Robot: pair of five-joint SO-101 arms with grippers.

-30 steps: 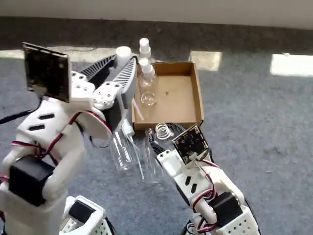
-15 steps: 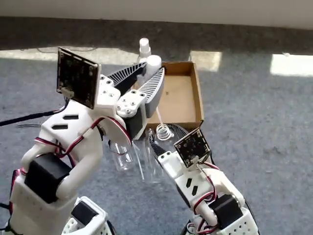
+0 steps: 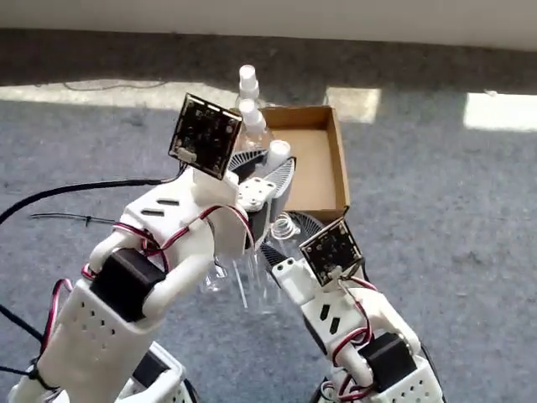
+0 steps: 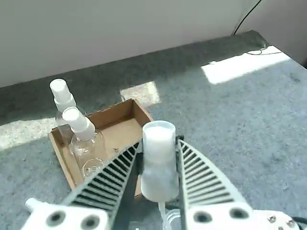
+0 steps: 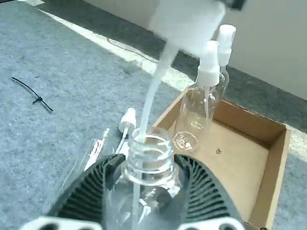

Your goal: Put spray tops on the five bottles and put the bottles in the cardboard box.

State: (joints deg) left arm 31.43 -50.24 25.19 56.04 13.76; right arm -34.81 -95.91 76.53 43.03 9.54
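My left gripper (image 4: 158, 143) is shut on a white spray top (image 4: 158, 165), seen in the high view as the spray top (image 3: 277, 154) over the left-middle part of the box. Its thin tube (image 5: 148, 110) runs down into the open neck of a clear bottle (image 5: 148, 160). My right gripper (image 5: 149, 167) is shut on that bottle, holding it upright in front of the cardboard box (image 3: 323, 159). A capped bottle (image 5: 204, 96) stands in the box's far left corner, and a second capped bottle (image 5: 223, 43) stands just behind it.
More clear bottles (image 3: 214, 273) lie on the grey carpet left of my right gripper (image 3: 281, 231), one with a loose spray top (image 5: 127, 117) beside it. A black cable tie (image 5: 33, 96) lies farther left. Most of the box floor (image 5: 240, 158) is bare.
My left arm swung right with the spray top, from left of the box to above the held bottle, and lowered the tube into its neck. The right arm stayed still.
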